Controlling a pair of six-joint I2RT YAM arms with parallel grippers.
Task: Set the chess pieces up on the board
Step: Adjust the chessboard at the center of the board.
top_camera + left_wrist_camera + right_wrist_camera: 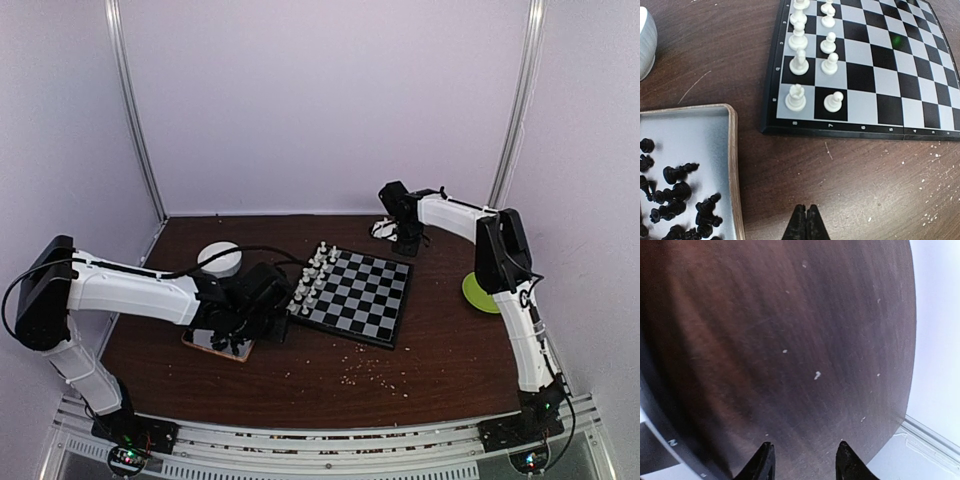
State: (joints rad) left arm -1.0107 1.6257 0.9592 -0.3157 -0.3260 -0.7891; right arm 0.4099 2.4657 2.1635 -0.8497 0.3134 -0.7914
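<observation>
The chessboard [360, 295] lies mid-table, with white pieces [312, 275] standing in two rows along its left edge; they also show in the left wrist view [815, 55] on the board [875, 90]. Black pieces [675, 200] lie loose in a silver tray [695, 135] left of the board. My left gripper [806, 210] is shut and empty, over bare table between the tray and the board's near corner. My right gripper [804, 446] is open and empty, low over bare table at the far right, beyond the board [660, 440]; it also shows in the top view [400, 232].
A white round container [219, 259] stands behind the tray [215, 343]. A green disc [480, 292] lies by the right arm. Pale crumbs dot the table in front of the board. Grey walls close in the table's back edge.
</observation>
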